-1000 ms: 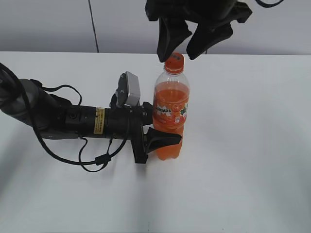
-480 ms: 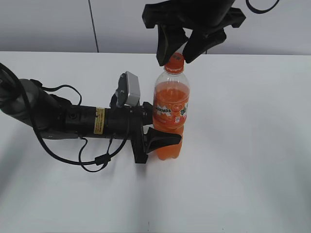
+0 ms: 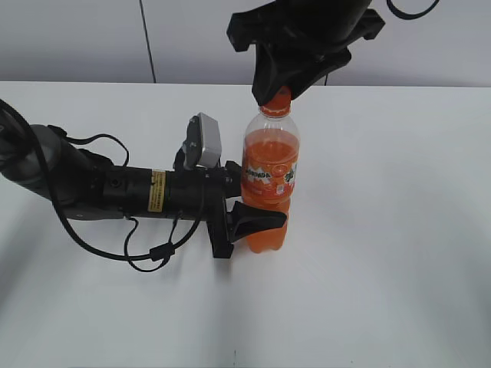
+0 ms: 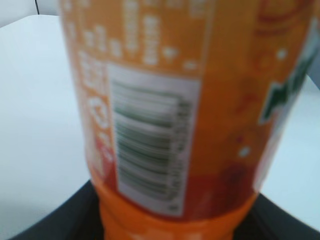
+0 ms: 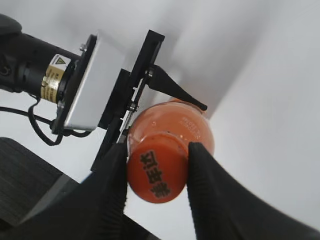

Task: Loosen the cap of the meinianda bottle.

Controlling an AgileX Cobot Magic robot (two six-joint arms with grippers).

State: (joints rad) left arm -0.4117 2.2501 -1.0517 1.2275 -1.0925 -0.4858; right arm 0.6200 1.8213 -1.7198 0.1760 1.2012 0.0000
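Note:
The meinianda bottle (image 3: 268,180) stands upright on the white table, full of orange drink, with an orange-and-green label. My left gripper (image 3: 253,211) lies level and is shut on the bottle's lower body; the left wrist view is filled by the blurred label (image 4: 165,125). My right gripper (image 3: 278,90) has come down from above and its two black fingers are closed on the orange cap (image 3: 278,100). In the right wrist view the cap (image 5: 157,172) with dark writing on top sits squeezed between both fingers of the right gripper (image 5: 157,175).
The white table (image 3: 383,230) spreads around the bottle. The left arm with its cables (image 3: 100,192) lies along the table at the left. A grey wall panel (image 3: 77,38) is behind.
My right gripper has come down over the cap and its fingers have closed from open onto it. The left gripper and the bottle have not moved.

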